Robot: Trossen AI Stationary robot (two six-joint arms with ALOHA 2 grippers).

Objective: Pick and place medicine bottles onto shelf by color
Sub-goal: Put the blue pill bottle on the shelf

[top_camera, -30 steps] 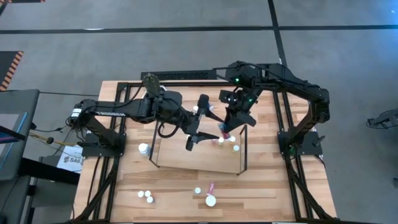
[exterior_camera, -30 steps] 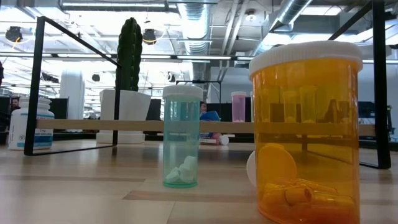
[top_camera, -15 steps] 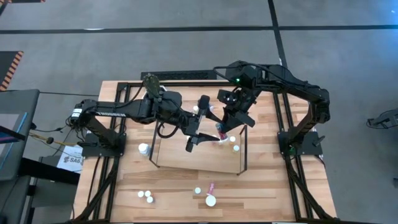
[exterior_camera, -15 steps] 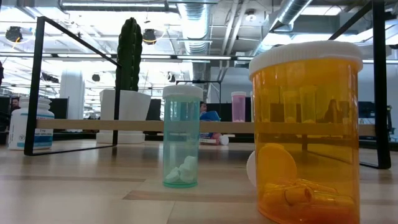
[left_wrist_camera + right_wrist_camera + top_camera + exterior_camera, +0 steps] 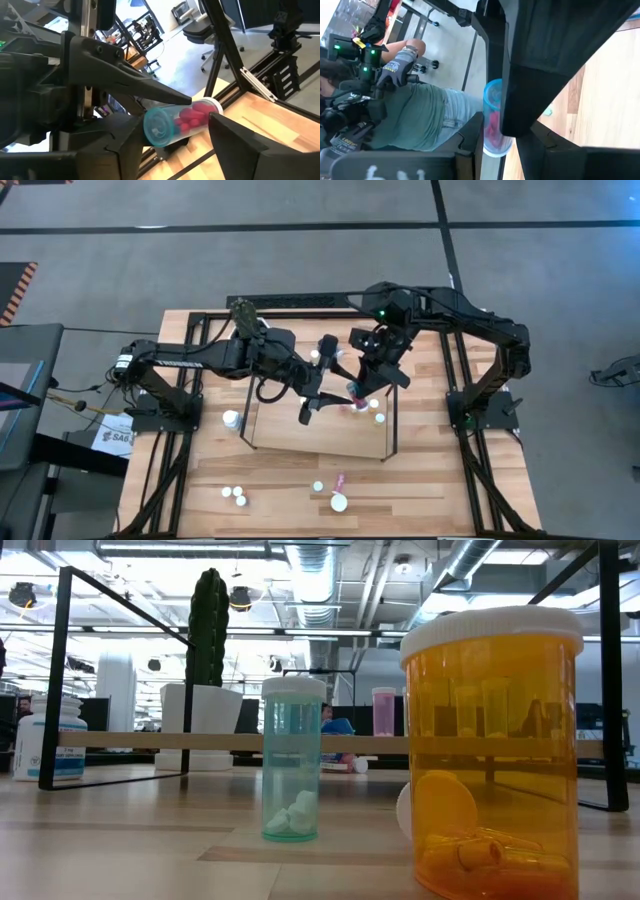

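A teal medicine bottle (image 5: 172, 122) with red pills and a white cap hangs in the air over the far part of the shelf (image 5: 320, 430). My right gripper (image 5: 358, 388) is shut on it. My left gripper (image 5: 175, 134) comes level from the table's left. Its two fingers stand apart, one on each side of the bottle, and the bottle's round base faces it. Two white-capped bottles (image 5: 375, 412) stand on the shelf's right end. In the low view a pink bottle (image 5: 383, 710) stands on the shelf board (image 5: 150, 741). My right gripper pinches the teal bottle's body (image 5: 492, 127) between its two fingers (image 5: 530, 90), which lie across it and slant down from the far right. The bottle lies roughly level, lifted clear of the shelf. My left gripper's fingers (image 5: 131, 142) are close beside the bottle; I cannot tell whether they touch it.
A cactus pot (image 5: 243, 310) stands at the far left. One white bottle (image 5: 231, 418) sits left of the shelf. Several bottles (image 5: 233, 496) and a pink one (image 5: 340, 480) lie near the front edge. A teal bottle (image 5: 291, 760) and an orange bottle (image 5: 493, 750) stand close to the low camera.
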